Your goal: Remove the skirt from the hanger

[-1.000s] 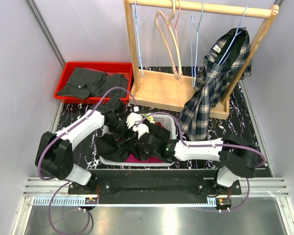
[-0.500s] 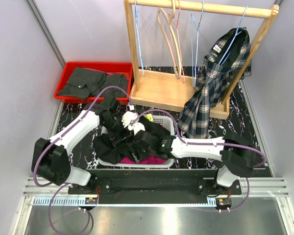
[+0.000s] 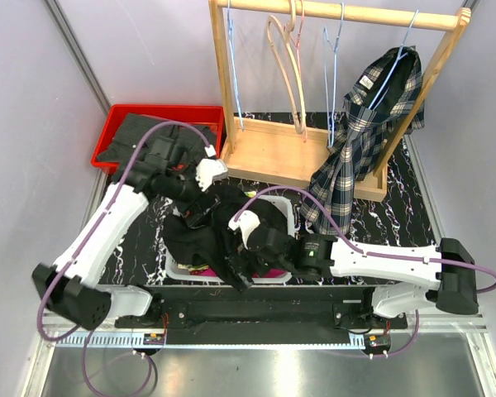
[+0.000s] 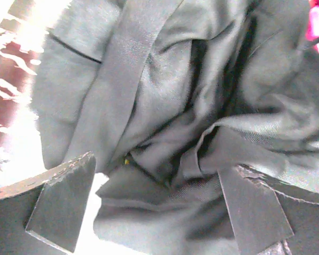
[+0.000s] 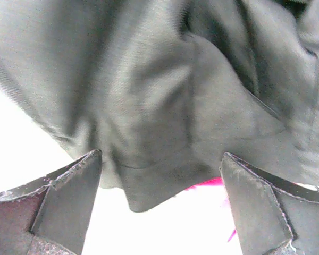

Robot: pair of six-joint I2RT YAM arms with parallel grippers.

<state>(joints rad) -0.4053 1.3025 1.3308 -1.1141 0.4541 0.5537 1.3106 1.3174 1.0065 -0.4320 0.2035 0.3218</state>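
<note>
Left fingers (image 4: pixel 58 207): spread wide; flat dark wedge-shaped pads with frayed edges, nothing pinched between them
Left gripper (image 4: pixel 157 175): hangs just over the skirt (image 4: pixel 149 79), its folds filling the gap
Right fingers (image 5: pixel 64 202): likewise splayed; matte grey pads, no cloth clamped
Right gripper (image 5: pixel 160 159): points at a smooth, loose edge of the same fabric
Skirt: black woven cloth with a fine twill grain, crumpled into soft ridges around one flat band-like strip; heaped in and over the basket (image 3: pixel 288 217), between both arms
Basket: white plastic with a rounded rim; magenta cloth (image 5: pixel 207 183) shows beneath the black
Rack (image 3: pixel 273 153): pale wood frame, holds thin wire hangers (image 3: pixel 335 50) and a plaid shirt (image 3: pixel 355 157) draped at the right end
Bin (image 3: pixel 107 145): red plastic, rectangular, grey garments inside
Table (image 3: pixel 397 223): black with white marbled veins
</note>
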